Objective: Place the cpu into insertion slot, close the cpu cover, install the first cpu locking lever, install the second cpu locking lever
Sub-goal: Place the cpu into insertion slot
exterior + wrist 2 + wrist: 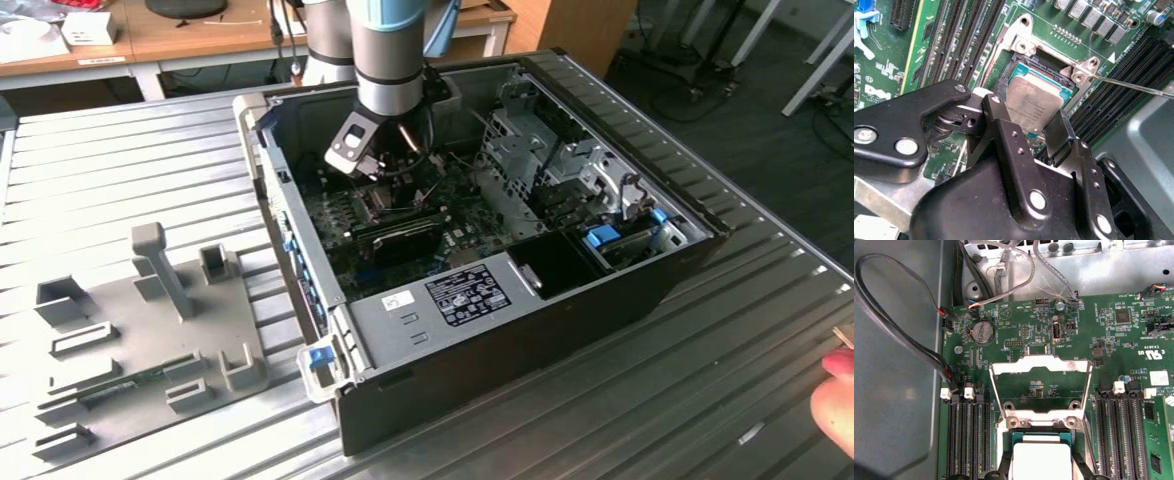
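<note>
The cpu [1031, 102], a small square chip with a silvery top, lies over the insertion slot [1040, 66] on the green board; the slot's black rim shows around its far edges. My gripper [1026, 124] straddles the chip, its black fingers [1056, 131] pressed against two opposite sides. In the first wrist view the cpu [1041, 460] looks pale, and the cpu cover [1040, 364] stands swung open beyond the slot [1041, 433]. A thin locking lever [1134, 85] sticks out to one side. In the exterior view the gripper [387, 182] reaches down into the case.
The open computer case [534, 330] lies on a ribbed metal table. Long black memory slots [961, 440] flank the socket, and loose cables [929, 360] hang near the board's edge. A grey fixture plate [134, 320] sits at the exterior view's left. A person's hand [834, 400] is at the right edge.
</note>
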Robot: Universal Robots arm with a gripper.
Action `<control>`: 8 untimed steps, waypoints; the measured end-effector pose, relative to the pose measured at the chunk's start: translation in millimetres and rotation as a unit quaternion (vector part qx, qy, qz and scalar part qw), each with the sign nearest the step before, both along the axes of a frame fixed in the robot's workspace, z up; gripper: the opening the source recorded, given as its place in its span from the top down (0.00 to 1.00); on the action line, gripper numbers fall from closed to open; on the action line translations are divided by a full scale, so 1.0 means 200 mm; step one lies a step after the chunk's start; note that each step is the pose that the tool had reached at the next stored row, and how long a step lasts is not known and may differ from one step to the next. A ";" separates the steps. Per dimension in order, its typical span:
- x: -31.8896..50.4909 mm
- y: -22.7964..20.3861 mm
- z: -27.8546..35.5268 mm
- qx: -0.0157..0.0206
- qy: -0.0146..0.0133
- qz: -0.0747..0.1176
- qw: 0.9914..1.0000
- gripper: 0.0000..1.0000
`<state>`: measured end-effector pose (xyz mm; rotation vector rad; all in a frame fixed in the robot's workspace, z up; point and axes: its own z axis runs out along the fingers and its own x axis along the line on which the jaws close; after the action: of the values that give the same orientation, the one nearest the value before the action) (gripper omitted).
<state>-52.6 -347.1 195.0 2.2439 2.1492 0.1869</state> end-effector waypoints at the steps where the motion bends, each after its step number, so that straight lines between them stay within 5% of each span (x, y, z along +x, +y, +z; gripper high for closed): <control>1: -0.001 0.000 0.000 0.000 0.000 0.000 1.000 0.46; 8: -0.009 0.000 -0.005 0.000 -0.001 0.001 1.000 0.46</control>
<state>-54.3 -347.1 193.9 2.2404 2.1516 0.1888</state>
